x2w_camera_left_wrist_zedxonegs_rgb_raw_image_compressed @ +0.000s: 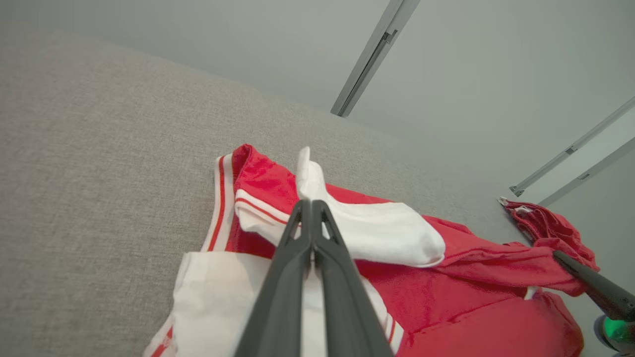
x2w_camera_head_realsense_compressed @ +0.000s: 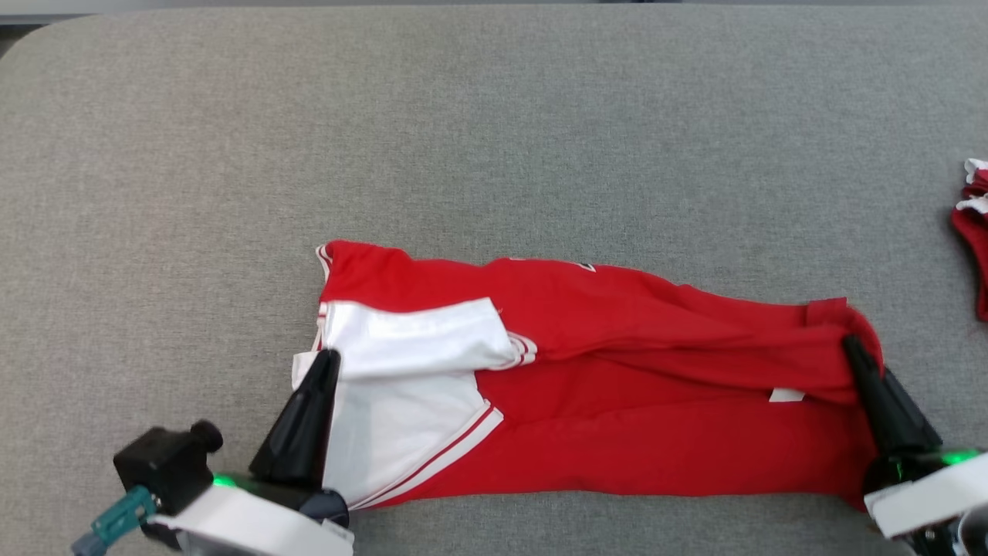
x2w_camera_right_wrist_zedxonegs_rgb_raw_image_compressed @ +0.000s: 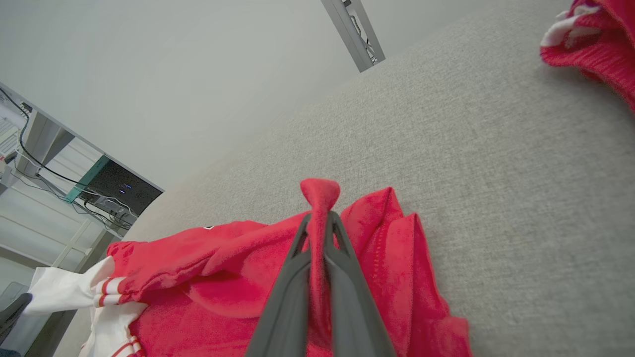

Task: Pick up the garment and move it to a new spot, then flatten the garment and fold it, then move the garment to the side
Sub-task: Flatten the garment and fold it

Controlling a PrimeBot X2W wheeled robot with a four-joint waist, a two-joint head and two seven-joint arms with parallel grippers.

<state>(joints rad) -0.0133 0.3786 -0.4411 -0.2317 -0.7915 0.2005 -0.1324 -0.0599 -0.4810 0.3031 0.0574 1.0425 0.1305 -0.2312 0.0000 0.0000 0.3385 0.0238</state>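
Note:
The garment [x2w_camera_head_realsense_compressed: 617,371] is a red shirt with white sleeves and striped trim, lying folded lengthwise across the grey table near the front. My left gripper [x2w_camera_head_realsense_compressed: 328,359] is shut on the white sleeve end at the garment's left; in the left wrist view a tuft of white cloth [x2w_camera_left_wrist_zedxonegs_rgb_raw_image_compressed: 307,171] sticks up past my left gripper [x2w_camera_left_wrist_zedxonegs_rgb_raw_image_compressed: 311,208]. At the garment's right end, my right gripper [x2w_camera_head_realsense_compressed: 850,344] is shut on a red fold. The right wrist view shows that red fold [x2w_camera_right_wrist_zedxonegs_rgb_raw_image_compressed: 320,191] pinched between the fingers of my right gripper [x2w_camera_right_wrist_zedxonegs_rgb_raw_image_compressed: 320,220].
The grey fabric table [x2w_camera_head_realsense_compressed: 494,139] stretches wide behind and to both sides of the garment. Another red and white cloth [x2w_camera_head_realsense_compressed: 974,232] lies at the table's right edge, also seen as a red heap [x2w_camera_right_wrist_zedxonegs_rgb_raw_image_compressed: 595,44]. The table's rounded far-left corner [x2w_camera_head_realsense_compressed: 38,38] shows.

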